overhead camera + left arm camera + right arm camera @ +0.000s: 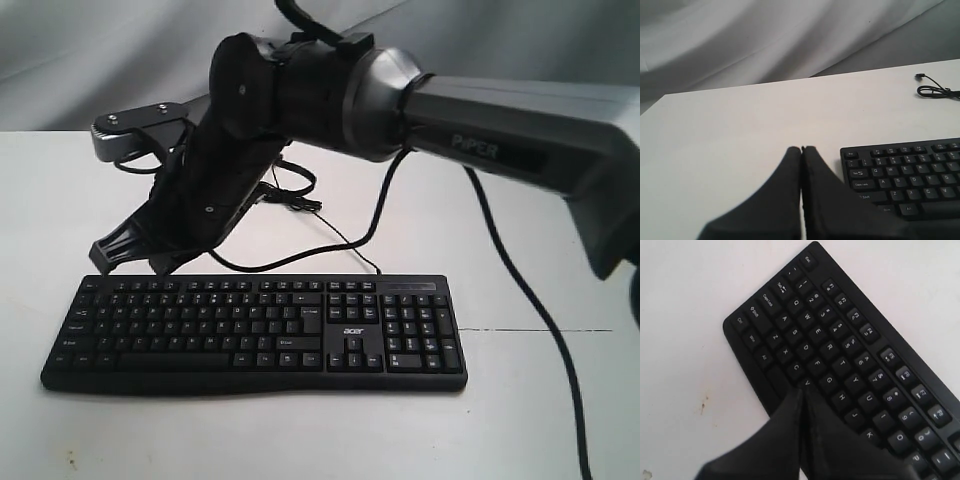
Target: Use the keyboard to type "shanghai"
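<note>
The black keyboard (250,320) with an acer logo lies flat on the white table (520,420). My right gripper (803,390) is shut with nothing in it, its tips hovering over the keyboard (840,355) by the V key and the space bar. In the exterior view the right arm reaches across from the right, and its black gripper end (140,255) hangs over the keyboard's back left part. My left gripper (801,148) is also shut and empty, held up well short of the keyboard (910,175) and pointing nearly level.
The keyboard's thin black cable (300,255) loops on the table behind it, and its coiled end (935,91) lies farther back. A thick arm cable (540,310) hangs down at the right. A grey cloth backdrop (765,40) stands behind the table.
</note>
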`<state>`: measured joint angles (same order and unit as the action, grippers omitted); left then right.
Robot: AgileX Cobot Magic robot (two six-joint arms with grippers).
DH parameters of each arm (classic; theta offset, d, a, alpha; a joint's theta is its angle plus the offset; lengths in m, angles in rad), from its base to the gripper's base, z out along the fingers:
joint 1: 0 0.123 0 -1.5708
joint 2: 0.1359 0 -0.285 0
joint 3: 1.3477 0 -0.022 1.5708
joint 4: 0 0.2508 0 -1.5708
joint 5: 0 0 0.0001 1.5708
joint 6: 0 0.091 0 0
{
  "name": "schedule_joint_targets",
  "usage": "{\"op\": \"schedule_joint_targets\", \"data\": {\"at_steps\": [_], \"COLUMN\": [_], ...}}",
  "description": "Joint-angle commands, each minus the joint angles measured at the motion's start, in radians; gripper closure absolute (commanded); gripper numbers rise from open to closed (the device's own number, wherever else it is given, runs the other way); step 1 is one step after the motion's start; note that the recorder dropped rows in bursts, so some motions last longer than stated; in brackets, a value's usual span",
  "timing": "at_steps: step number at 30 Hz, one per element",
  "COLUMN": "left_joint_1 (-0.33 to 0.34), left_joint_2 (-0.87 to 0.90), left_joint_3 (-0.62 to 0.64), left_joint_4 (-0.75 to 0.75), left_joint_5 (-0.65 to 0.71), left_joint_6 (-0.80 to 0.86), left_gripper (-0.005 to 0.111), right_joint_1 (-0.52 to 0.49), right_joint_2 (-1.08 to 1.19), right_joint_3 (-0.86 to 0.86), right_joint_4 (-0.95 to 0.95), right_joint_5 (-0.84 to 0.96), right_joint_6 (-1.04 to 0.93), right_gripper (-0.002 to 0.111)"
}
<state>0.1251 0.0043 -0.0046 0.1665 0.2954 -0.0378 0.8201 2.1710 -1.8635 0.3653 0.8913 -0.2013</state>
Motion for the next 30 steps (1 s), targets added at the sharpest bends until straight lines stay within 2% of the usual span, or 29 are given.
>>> {"op": "schedule_joint_targets", "data": {"at_steps": [1, 14, 30], "left_joint_1": [-0.007, -0.007, -0.007], "left_joint_2": [-0.004, -0.004, -0.004], "left_joint_3": [0.005, 0.005, 0.005], "left_joint_4": [0.0, 0.0, 0.0], "left_joint_5": [-0.008, -0.008, -0.008], "left_joint_6": [-0.008, -0.008, -0.008], "left_gripper": [0.107, 0.107, 0.107], "right_joint_1": [0.017, 0.048, 0.077], "right_joint_2": [0.057, 0.232, 0.298], "right_joint_3": [-0.076, -0.288, -0.291], "right_joint_4": [-0.019, -0.006, 0.042], "right_joint_5": [-0.007, 0.017, -0.015], "right_joint_6": [-0.011, -0.16, -0.342], "right_gripper": [0.108, 0.108, 0.108]}}
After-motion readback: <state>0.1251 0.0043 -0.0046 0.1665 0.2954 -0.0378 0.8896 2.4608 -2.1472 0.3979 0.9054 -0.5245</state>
